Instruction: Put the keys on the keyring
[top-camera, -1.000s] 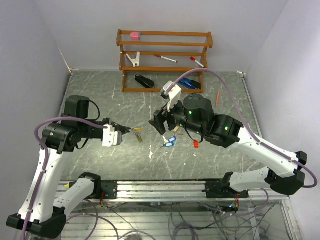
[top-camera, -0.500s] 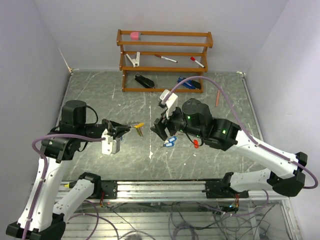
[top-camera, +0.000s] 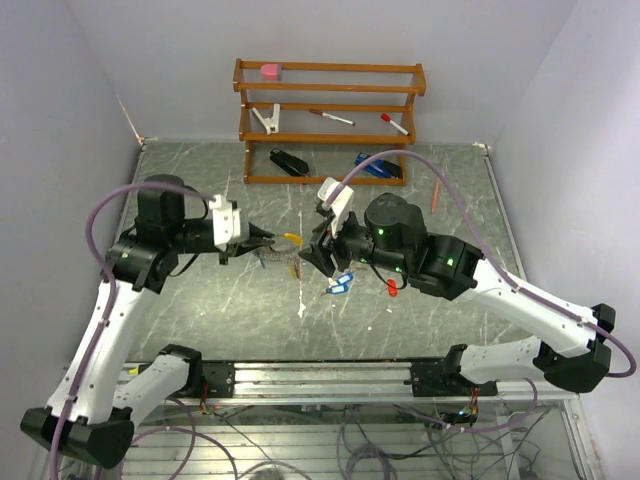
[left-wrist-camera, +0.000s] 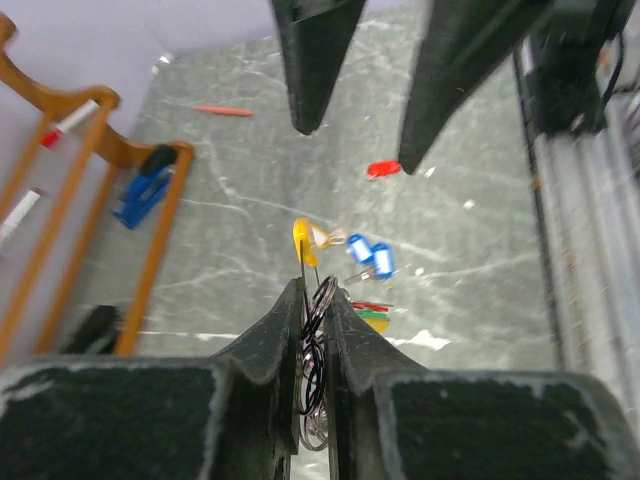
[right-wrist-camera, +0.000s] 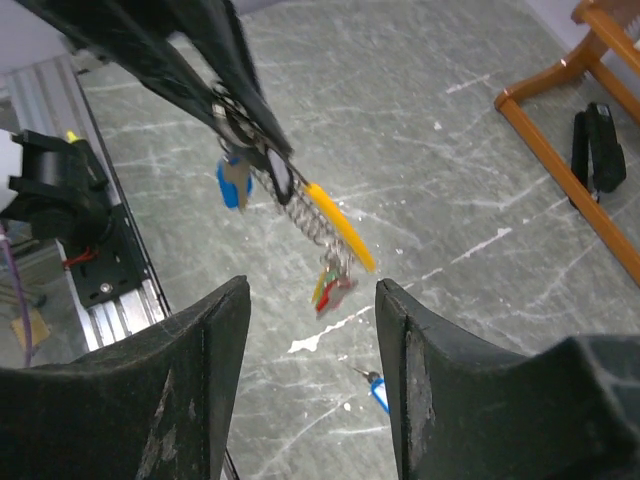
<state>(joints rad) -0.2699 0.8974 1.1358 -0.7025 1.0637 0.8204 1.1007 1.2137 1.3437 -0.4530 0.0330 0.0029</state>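
left tool (left-wrist-camera: 313, 292) clenched on the keyring (left-wrist-camera: 316, 348), yellow-tagged key (left-wrist-camera: 303, 238) dangling beyond its tips; right tool (right-wrist-camera: 312, 300) released, jaws spread, facing it closely.

Yellow key tag (right-wrist-camera: 340, 228), white-veined grey table (top-camera: 200, 310)

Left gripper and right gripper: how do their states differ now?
The left gripper is shut on the thin silvery wire keyring; the right gripper is open and empty. Coloured plastic key tags hang below the left gripper; nothing hangs from the right gripper. Both face each other above the grey table.
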